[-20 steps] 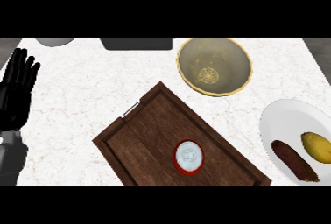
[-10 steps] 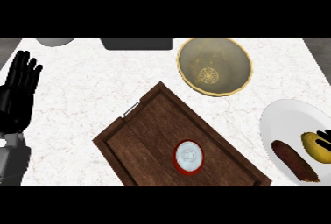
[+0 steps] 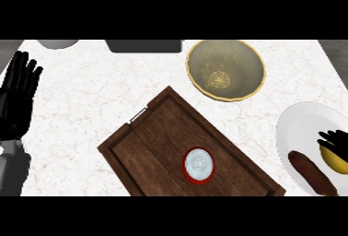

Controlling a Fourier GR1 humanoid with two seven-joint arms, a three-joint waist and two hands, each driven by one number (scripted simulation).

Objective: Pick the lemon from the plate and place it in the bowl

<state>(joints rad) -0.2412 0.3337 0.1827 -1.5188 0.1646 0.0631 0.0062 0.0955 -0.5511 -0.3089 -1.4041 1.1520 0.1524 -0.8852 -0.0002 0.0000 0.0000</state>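
Kitchen: marble counter (image 3: 102, 92), bowl (image 3: 225, 69), plate (image 3: 299, 133).

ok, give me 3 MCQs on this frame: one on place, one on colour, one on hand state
1. Where is the lemon?
A. in the bowl
B. on the white plate
C. on the wooden tray

2. What colour is the rim of the small round dish on the wooden tray?
A. red
B. blue
C. green

3. What is the left robot hand doing?
A. gripping the tray handle
B. resting open at the left edge
C. holding the bowl

Answers:
1 B, the lemon lies on the white plate at the right edge, beside a brown oblong item, with the right robot hand over it.
2 A, a red ring shows round its pale centre.
3 B, its fingers are straight and it touches nothing; the bowl stands apart.
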